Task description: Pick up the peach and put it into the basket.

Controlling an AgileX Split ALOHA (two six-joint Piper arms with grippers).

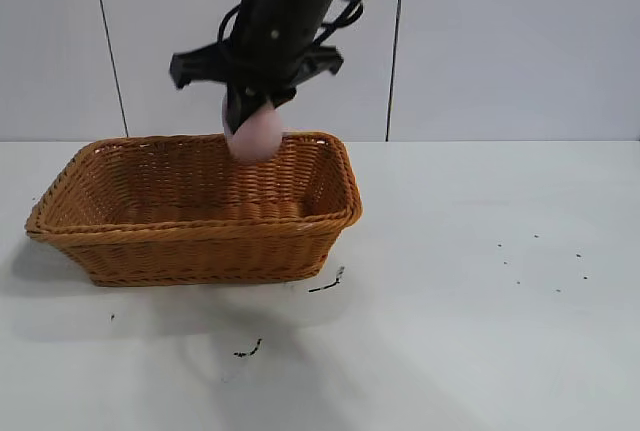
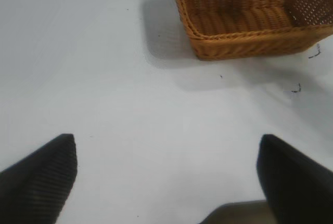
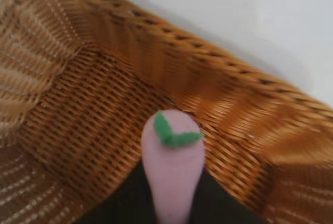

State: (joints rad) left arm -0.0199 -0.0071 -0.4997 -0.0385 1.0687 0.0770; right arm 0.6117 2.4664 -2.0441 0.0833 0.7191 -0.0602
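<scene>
While over basket (image 1: 190,206), right hand (image 1: 248,111) seemingly gripping peach (image 1: 253,136)

Before me lies a white table (image 1: 480,331). Small dark scraps (image 1: 327,284) lie on it near its middle, another scrap (image 1: 248,351) closer to the near edge, and fine specks (image 1: 540,263) to one side. Behind stands a pale panelled wall (image 1: 500,41).

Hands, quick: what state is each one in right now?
Left hand: open, holding nothing.
Right hand: closed on the peach, above the basket.
</scene>
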